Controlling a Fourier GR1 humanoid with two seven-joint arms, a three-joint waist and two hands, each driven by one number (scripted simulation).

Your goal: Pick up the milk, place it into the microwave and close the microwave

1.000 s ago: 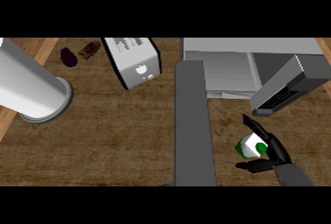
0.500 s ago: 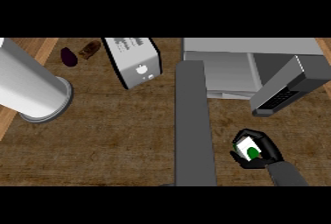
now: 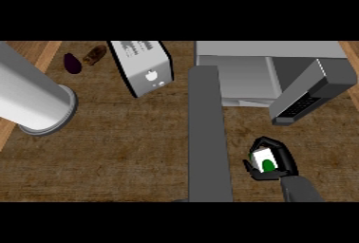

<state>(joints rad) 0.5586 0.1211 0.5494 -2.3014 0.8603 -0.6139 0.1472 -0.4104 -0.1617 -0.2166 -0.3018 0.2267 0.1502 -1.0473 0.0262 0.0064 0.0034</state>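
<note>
A dark brown, wood-grained desk (image 3: 126,142) fills the view, with a paler wooden strip showing at its far left and top right edges. At the upper right stands the microwave (image 3: 238,71), a grey box with its door (image 3: 312,92) swung outward and seen edge-on, the dark control panel on the right of the microwave's front facing down toward the hand. A toaster (image 3: 144,66) lies tilted just left of the microwave, and further left, near the top edge, sit a purple eggplant (image 3: 71,62) and a brown item (image 3: 92,55) that is too small to identify. A large pale grey cylinder (image 3: 32,99) enters from the left edge and is cut off there, so what it belongs to cannot be told. The open door, a long grey bar (image 3: 208,137), runs straight up the middle from the lower edge to just beside the microwave; its lower end is cut off. The inside of the microwave is hard to make out from this steep angle. The right hand (image 3: 280,161) shows at the lower right, right of the open door and below the control panel, its black fingers curled round the milk (image 3: 263,159), a small white carton with a green mark, partly hidden by the fingers. The left hand is not visible.
</note>
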